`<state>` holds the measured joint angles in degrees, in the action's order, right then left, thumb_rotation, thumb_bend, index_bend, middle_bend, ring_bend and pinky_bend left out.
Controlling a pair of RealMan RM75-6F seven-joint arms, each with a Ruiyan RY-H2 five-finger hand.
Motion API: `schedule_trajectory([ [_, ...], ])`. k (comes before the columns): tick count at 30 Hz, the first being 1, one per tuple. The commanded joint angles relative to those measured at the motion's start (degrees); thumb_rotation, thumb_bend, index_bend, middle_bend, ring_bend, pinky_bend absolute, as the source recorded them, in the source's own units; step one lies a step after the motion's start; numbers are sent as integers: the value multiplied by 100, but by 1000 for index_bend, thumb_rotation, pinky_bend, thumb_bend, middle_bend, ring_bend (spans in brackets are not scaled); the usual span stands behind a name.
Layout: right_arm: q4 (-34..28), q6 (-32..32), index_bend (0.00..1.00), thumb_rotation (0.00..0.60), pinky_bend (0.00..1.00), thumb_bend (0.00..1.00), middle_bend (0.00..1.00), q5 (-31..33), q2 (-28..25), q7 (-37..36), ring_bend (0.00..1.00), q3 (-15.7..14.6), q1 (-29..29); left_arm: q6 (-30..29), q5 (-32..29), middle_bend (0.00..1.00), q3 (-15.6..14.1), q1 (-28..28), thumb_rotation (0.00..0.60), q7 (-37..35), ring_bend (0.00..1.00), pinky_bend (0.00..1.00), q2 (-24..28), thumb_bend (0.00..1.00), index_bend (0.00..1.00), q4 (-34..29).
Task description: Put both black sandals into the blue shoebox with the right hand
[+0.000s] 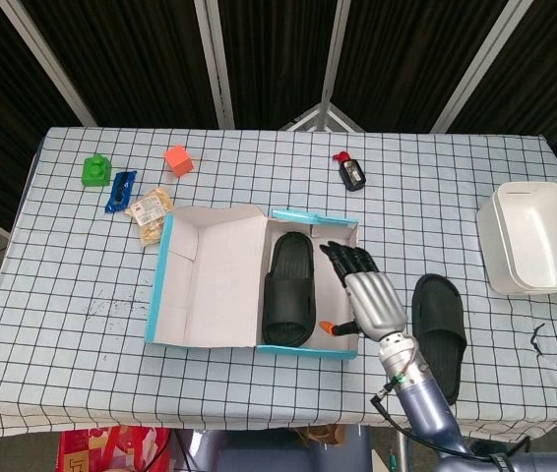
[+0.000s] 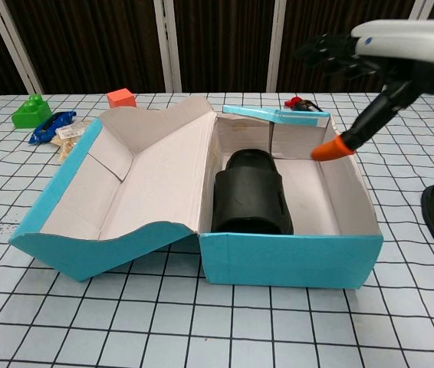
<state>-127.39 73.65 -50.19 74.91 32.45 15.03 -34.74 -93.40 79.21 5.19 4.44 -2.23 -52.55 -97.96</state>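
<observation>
The right hand [image 1: 372, 300] has a silver-grey back shell, black segmented fingers [image 1: 345, 258] and an orange-tipped thumb. Behind it, a pale metal wrist with a thin black cable joins a bluish-grey rounded forearm.

You won't find any readable text here: the snack packet [image 1: 150, 208] left of the shoebox [image 1: 165, 258] carries print, but it's too small to read.
</observation>
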Motion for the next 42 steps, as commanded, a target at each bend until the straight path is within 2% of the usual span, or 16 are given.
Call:
schedule_trajectory([
  [1, -524, 183, 0, 600, 36, 155, 61, -288, -841, -179, 47, -237, 437, -42, -8, 0, 10, 22, 600, 3, 0, 30, 0, 370, 12, -13],
  [6, -565, 111, 0, 600, 36, 156, 62, -751, -1702, -540, 47, -633, 884, -99, 15, 0, 3, 57, 600, -5, 0, 29, 9, 369, 12, -33],
  [8, -462, 52, 0, 600, 36, 155, 62, -945, -1895, -718, 47, -792, 1031, -95, 24, 0, -3, 58, 600, -1, 0, 30, 8, 370, 12, -37],
  [15, 244, -334, 0, 600, 36, 155, 62, -1376, -2125, -1496, 47, -1249, 1388, -67, 27, 0, -6, 37, 600, 92, 0, 30, -18, 369, 12, -48],
  [23, 1212, -824, 0, 600, 28, 155, 62, -1135, -1851, -1932, 48, -1260, 1329, -91, -28, 0, 20, 51, 600, 131, 0, 30, -25, 370, 12, -52],
  [29, 1738, -1215, 0, 600, 20, 155, 62, -922, -1786, -1761, 47, -1298, 1165, -91, -59, 0, 31, 41, 600, 256, 0, 29, -61, 370, 12, -60],
  [42, 1795, -2004, 0, 600, 20, 155, 62, -496, -2179, -1709, 48, -1363, 879, -155, -272, 0, 142, -13, 600, 827, 0, 30, -294, 369, 12, -117],
])
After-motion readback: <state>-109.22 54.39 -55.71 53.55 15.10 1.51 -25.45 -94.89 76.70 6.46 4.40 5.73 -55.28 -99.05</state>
